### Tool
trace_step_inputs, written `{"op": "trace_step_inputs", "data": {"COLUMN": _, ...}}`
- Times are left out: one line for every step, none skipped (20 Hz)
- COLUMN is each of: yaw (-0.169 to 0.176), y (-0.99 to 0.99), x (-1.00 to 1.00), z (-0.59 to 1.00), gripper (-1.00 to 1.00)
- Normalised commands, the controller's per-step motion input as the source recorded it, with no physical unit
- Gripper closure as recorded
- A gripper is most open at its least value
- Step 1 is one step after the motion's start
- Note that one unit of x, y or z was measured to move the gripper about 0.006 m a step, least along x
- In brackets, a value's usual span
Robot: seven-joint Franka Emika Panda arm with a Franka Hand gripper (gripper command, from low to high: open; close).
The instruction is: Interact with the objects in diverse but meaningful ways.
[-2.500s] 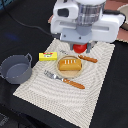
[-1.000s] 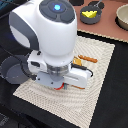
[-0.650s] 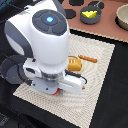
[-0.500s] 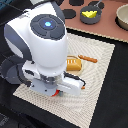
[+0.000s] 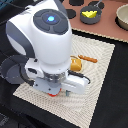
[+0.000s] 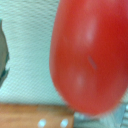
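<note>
With the smooth red toy tomato (image 6: 90, 52) filling the wrist view just above a wooden riveted fork handle (image 6: 35, 120) on the woven cream placemat (image 5: 97, 60), the fingers are wide open and already low, so I would descend only a little, centred on it.

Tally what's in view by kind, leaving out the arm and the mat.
Toy foods: 3 (tomato, bread, cheese)
Pots: 2 (grey pot, dark pot holding the cheese)
Knives: 1 (knife past the bread)
Forks: 1 (wooden handle by the tomato)
Bowls: 1 (bowl)
Total: 8
</note>
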Motion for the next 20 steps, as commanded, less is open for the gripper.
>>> {"op": "trace_step_inputs", "data": {"yaw": 0.066, "y": 0.33, "x": -0.09, "z": 0.64, "gripper": -1.00}}
{"op": "trace_step_inputs", "data": {"yaw": 0.086, "y": 0.33, "x": -0.21, "z": 0.40, "gripper": -1.00}}
{"op": "trace_step_inputs", "data": {"yaw": 0.109, "y": 0.43, "x": -0.08, "z": 0.42, "gripper": -1.00}}
{"op": "trace_step_inputs", "data": {"yaw": 0.132, "y": 0.55, "x": -0.02, "z": 0.43, "gripper": -1.00}}
{"op": "trace_step_inputs", "data": {"yaw": 0.147, "y": 0.56, "x": -0.03, "z": 0.46, "gripper": -1.00}}
{"op": "trace_step_inputs", "data": {"yaw": 0.148, "y": 0.58, "x": -0.04, "z": 0.45, "gripper": -1.00}}
{"op": "trace_step_inputs", "data": {"yaw": 0.158, "y": 0.58, "x": 0.00, "z": 0.47, "gripper": -1.00}}
{"op": "trace_step_inputs", "data": {"yaw": 0.155, "y": 0.59, "x": 0.00, "z": 0.44, "gripper": -1.00}}
{"op": "trace_step_inputs", "data": {"yaw": 0.154, "y": 0.60, "x": 0.00, "z": 0.41, "gripper": -1.00}}
{"op": "trace_step_inputs", "data": {"yaw": 0.158, "y": 0.60, "x": 0.00, "z": 0.36, "gripper": -1.00}}
{"op": "trace_step_inputs", "data": {"yaw": 0.155, "y": 0.61, "x": 0.00, "z": 0.33, "gripper": -1.00}}
{"op": "trace_step_inputs", "data": {"yaw": 0.152, "y": 0.61, "x": 0.00, "z": 0.29, "gripper": -1.00}}
{"op": "trace_step_inputs", "data": {"yaw": 0.151, "y": 0.61, "x": 0.00, "z": 0.27, "gripper": -1.00}}
{"op": "trace_step_inputs", "data": {"yaw": 0.149, "y": 0.62, "x": 0.00, "z": 0.26, "gripper": -1.00}}
{"op": "trace_step_inputs", "data": {"yaw": 0.150, "y": 0.62, "x": 0.00, "z": 0.23, "gripper": -1.00}}
{"op": "trace_step_inputs", "data": {"yaw": 0.149, "y": 0.63, "x": 0.00, "z": 0.23, "gripper": -1.00}}
{"op": "trace_step_inputs", "data": {"yaw": 0.147, "y": 0.63, "x": 0.00, "z": 0.22, "gripper": -1.00}}
{"op": "trace_step_inputs", "data": {"yaw": 0.147, "y": 0.64, "x": 0.00, "z": 0.20, "gripper": -1.00}}
{"op": "trace_step_inputs", "data": {"yaw": 0.146, "y": 0.65, "x": 0.00, "z": 0.20, "gripper": -1.00}}
{"op": "trace_step_inputs", "data": {"yaw": 0.145, "y": 0.66, "x": 0.00, "z": 0.21, "gripper": -1.00}}
